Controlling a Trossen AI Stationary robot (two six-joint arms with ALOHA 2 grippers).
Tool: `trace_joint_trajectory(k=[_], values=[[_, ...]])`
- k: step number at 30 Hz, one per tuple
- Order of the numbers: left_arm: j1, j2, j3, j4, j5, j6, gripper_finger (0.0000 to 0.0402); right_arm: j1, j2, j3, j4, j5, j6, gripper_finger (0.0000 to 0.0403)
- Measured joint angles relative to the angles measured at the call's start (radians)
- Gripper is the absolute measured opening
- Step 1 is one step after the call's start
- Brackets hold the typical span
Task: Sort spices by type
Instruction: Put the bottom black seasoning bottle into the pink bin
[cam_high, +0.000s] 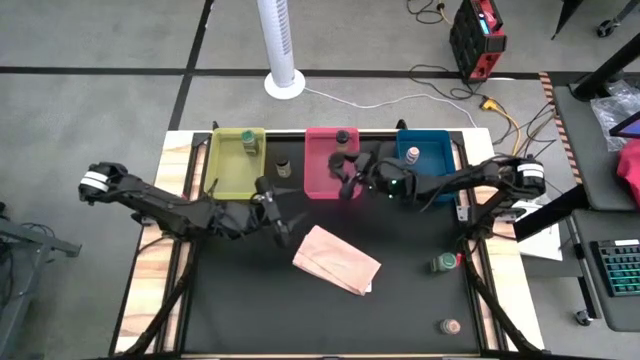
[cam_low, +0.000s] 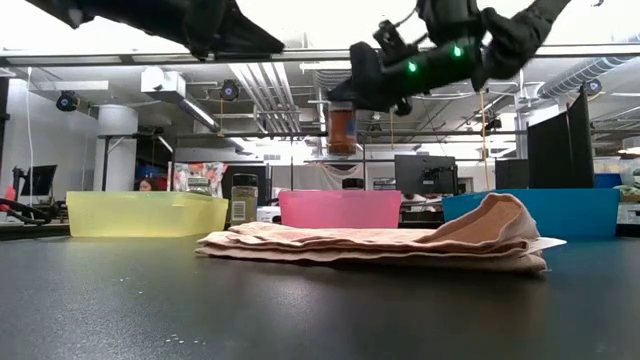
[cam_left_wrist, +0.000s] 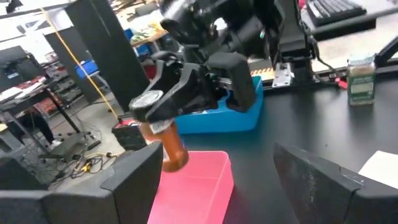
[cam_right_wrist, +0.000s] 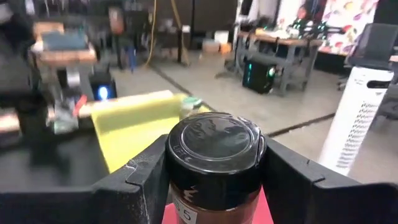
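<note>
My right gripper (cam_high: 350, 183) is over the pink tray (cam_high: 322, 170), shut on a spice jar with brown contents (cam_low: 342, 130) and a black cap (cam_right_wrist: 216, 144). My left gripper (cam_high: 280, 222) hangs open above the table in front of the gap between the yellow tray (cam_high: 232, 168) and the pink tray, holding nothing. Single jars stand in the yellow tray (cam_high: 248, 143), in the pink tray (cam_high: 343, 137) and in the blue tray (cam_high: 413, 153). Another jar (cam_high: 284, 167) stands on the table between the yellow and pink trays. My right gripper pinches the brown jar at its cap end (cam_right_wrist: 180, 155), one finger on either side. The fingers reach in level from the table's right. The jar hangs roughly upright below them (cam_low: 342, 138), lifted clear above the pink tray.
A tan folded cloth (cam_high: 337, 260) lies flat mid-table. Near the right edge stand a green jar (cam_high: 445, 262) and a brownish jar (cam_high: 451, 326). The three trays line the far edge. Beyond the table are a white fan and cables.
</note>
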Motion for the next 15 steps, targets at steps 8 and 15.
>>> trace_joint_trajectory(k=[8,15], values=[[-0.022,-0.100,-0.055,0.008,-0.026,-0.032,0.0288,-0.066,0.002,-0.101,0.162,-0.031,0.038,0.0195],[-0.025,-0.129,-0.064,0.012,-0.026,-0.036,0.0288,-0.075,0.109,-0.109,0.303,-0.048,-0.012,0.0195]])
